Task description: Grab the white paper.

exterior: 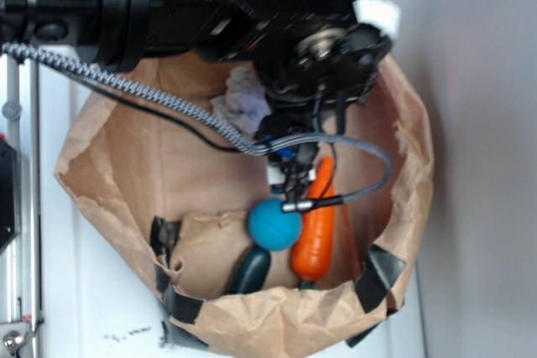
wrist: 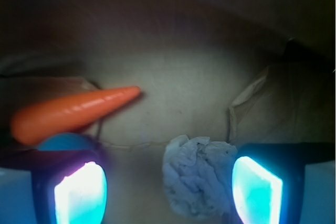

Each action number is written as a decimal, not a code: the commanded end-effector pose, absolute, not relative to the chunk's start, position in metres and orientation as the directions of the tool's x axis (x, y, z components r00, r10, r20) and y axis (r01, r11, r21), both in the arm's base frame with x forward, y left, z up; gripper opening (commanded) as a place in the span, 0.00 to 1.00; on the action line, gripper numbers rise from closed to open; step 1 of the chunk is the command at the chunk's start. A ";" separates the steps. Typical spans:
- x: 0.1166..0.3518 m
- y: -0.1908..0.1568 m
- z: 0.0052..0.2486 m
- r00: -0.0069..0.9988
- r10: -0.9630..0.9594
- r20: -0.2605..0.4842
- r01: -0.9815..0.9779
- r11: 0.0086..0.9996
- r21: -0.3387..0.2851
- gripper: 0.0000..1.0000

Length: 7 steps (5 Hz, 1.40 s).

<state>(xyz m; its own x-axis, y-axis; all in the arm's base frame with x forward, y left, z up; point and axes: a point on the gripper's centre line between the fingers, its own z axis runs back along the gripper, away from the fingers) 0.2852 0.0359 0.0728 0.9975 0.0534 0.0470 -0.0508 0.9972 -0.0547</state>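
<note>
1. Lying on the floor of the brown paper bag [exterior: 117, 165], the white paper [wrist: 197, 182] shows in the wrist view as a crumpled, wrinkled wad between the gripper's two glowing fingers [wrist: 257, 190], closer to the right-hand one in that view.
2. The gripper [wrist: 168, 192] has its fingers spread wide, one on each side of the wad; neither is clearly pressing on it, though the wad sits just beside the right-hand one.
3. In the exterior view the white paper [exterior: 243, 98] peeks out at the bag's inner wall, partly hidden behind the black arm [exterior: 252, 6] that reaches into the bag.
4. An orange carrot [wrist: 73, 111] lies tilted on the bag floor, well apart from the wad, its tip pointing toward the middle.
5. A blue ball [exterior: 274, 224] rests against the carrot's side, with a dark green object [exterior: 250, 270] just beside it near the bag's torn rim.
6. A braided cable [exterior: 126, 90] drapes across the bag's opening to the arm.
</note>
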 end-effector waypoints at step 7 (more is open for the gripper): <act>0.283 0.025 0.096 0.993 0.059 0.106 -0.041 0.986 -0.162 1.00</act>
<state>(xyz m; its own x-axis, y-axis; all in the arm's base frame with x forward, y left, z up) 0.2741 0.0187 0.0785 0.9982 0.0505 0.0313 -0.0444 0.9842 -0.1715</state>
